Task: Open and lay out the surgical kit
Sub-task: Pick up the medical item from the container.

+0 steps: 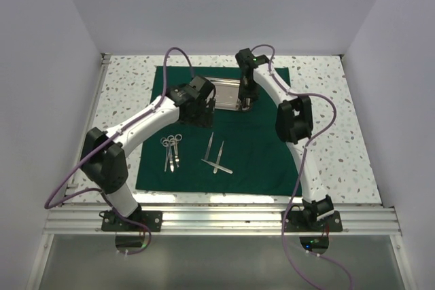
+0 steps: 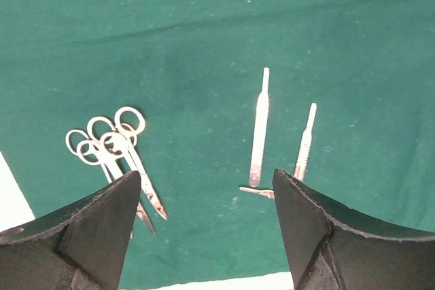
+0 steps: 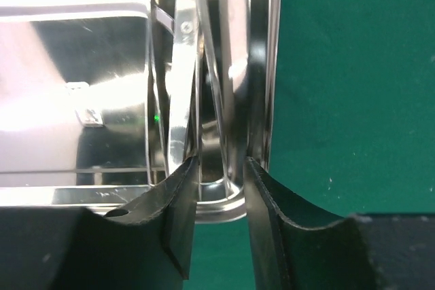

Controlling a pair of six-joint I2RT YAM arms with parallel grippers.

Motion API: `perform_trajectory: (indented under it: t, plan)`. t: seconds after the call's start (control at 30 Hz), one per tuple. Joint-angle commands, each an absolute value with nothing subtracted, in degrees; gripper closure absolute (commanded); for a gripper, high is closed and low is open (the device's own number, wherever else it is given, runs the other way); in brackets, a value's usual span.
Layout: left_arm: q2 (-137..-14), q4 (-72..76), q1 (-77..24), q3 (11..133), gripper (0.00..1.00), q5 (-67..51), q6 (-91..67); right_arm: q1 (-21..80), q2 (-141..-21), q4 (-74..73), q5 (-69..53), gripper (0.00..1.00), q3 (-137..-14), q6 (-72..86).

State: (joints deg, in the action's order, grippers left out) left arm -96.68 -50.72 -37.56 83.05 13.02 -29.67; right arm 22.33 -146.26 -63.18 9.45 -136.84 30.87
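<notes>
The dark green cloth lies spread flat. The shiny steel tray sits at its back middle. My right gripper is down in the tray's right end. In the right wrist view its fingers stand narrowly apart around a slim steel forceps lying along the tray wall. My left gripper is open and empty above the cloth. Scissors lie front left, overlapping. Slim steel handles lie to their right, a third partly hidden by my finger.
The speckled tabletop shows around the cloth. White walls close in the left, right and back. An aluminium rail runs along the near edge by the arm bases.
</notes>
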Motion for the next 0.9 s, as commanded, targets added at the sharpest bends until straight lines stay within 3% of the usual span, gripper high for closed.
perform_trajectory:
  t: [0.0,0.27,0.33,0.57,0.87]
  plan:
    - [-97.0,-51.2,-35.7,84.5,0.18,12.2,-26.5,22.1,-148.4,-62.9,11.1,0.64,-139.7,31.7]
    - [-97.7,-50.3,-32.9,83.4,0.20,11.2,-25.3,22.1,-150.4,-63.2,12.2,0.86,-137.6,31.7]
    - [-97.7,-49.8,-32.6,83.0,0.20,10.8,-25.5,22.1,-150.0,-62.9,12.4,0.99,-135.3,31.1]
    - [-98.6,-49.1,-31.9,83.1,0.22,10.3,-25.9,22.1,-146.8,-61.5,13.6,1.00,-130.6,29.1]
    - [-99.7,-49.1,-31.9,85.1,0.23,10.5,-26.0,22.0,-137.4,-63.6,13.7,1.00,-138.8,26.3]
